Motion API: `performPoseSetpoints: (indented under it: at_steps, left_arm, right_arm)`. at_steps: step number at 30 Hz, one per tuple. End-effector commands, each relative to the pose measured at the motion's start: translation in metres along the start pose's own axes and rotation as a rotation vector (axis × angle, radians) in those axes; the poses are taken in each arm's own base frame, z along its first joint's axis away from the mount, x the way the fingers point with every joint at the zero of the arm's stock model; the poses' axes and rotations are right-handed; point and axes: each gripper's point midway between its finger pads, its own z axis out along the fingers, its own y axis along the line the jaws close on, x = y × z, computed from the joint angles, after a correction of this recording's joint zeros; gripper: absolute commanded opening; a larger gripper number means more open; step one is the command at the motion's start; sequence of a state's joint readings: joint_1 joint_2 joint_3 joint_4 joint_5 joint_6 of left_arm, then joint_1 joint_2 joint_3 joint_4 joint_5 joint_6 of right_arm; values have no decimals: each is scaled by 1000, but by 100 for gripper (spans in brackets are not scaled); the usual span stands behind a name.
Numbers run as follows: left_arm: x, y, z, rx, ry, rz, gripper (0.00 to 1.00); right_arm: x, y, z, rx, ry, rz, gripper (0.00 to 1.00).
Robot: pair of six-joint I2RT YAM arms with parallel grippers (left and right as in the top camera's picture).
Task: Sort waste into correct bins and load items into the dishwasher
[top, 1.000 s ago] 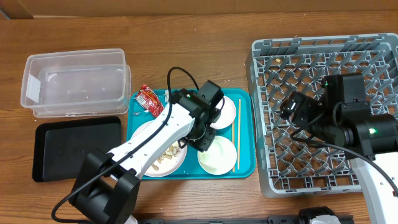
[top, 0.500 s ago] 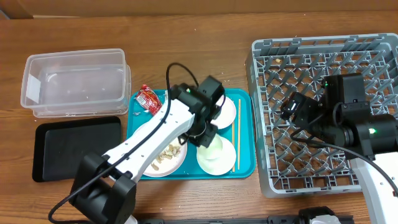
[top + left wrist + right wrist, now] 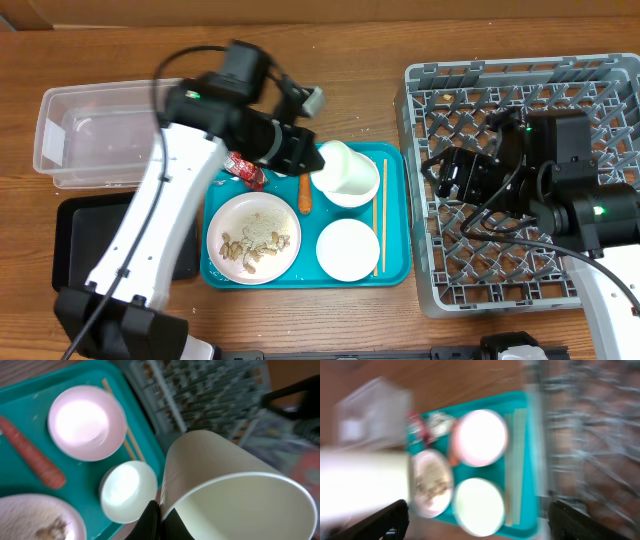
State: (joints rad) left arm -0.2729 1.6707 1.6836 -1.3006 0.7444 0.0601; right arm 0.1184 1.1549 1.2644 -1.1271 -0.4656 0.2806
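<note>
- Above the teal tray [image 3: 392, 268], near its far right corner: left gripper [image 3: 315, 163] clamped on the rim of a cream cup [image 3: 342, 168], cup tilted, mouth toward the wrist camera, hanging over the far bowl [image 3: 362, 190].
- Right gripper [image 3: 447, 178] over the left part of the grey dish rack [image 3: 520, 88], fingers spread well apart, nothing between them.
- Edges: a narrow strip of bare wooden surface [image 3: 330, 70] runs between the tray's right rim and the rack's left wall. Wider bare wood lies beyond the tray's far edge.
- Chopsticks [image 3: 380, 215] lie along the tray's right rim, just beside both bowls.
- Red wrapper [image 3: 243, 166] sits at the tray's far left corner, partly under the left arm.
- Carrot [image 3: 305, 194] lies between the plate [image 3: 253, 238] and the far bowl. Beige scraps [image 3: 250, 248] are on the plate.
- Near bowl [image 3: 348, 249] sits just beside the plate.
- Clear tub [image 3: 120, 130] and black tray [image 3: 100, 235] are left of the teal tray, their long edges meeting.
- Count: two bowls, one plate, one chopstick pair, one carrot, one wrapper, one cup, two bins, one rack.
</note>
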Motion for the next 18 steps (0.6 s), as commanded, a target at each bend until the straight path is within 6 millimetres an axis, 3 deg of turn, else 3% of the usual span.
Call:
performPoseSetpoints:
  at_steps: [1,4,9,18]
  left_arm:
    - [-10,-51,-37,433,-135,147,4]
    - [-13,-61,-53,539,-194,172,4]
    - [-12,-76,-55,612,-194,185,4]
    - [-9,-92,-50,660,-175,221,4]
  right_arm:
    - [10,60,-16,-336,31,-254,91]
    - [6,81,-25,-459,7,-309,91]
    - [-1,116,-46,-668,-44,-425,91]
    - [4,130,-58,-776,-56,-511,90]
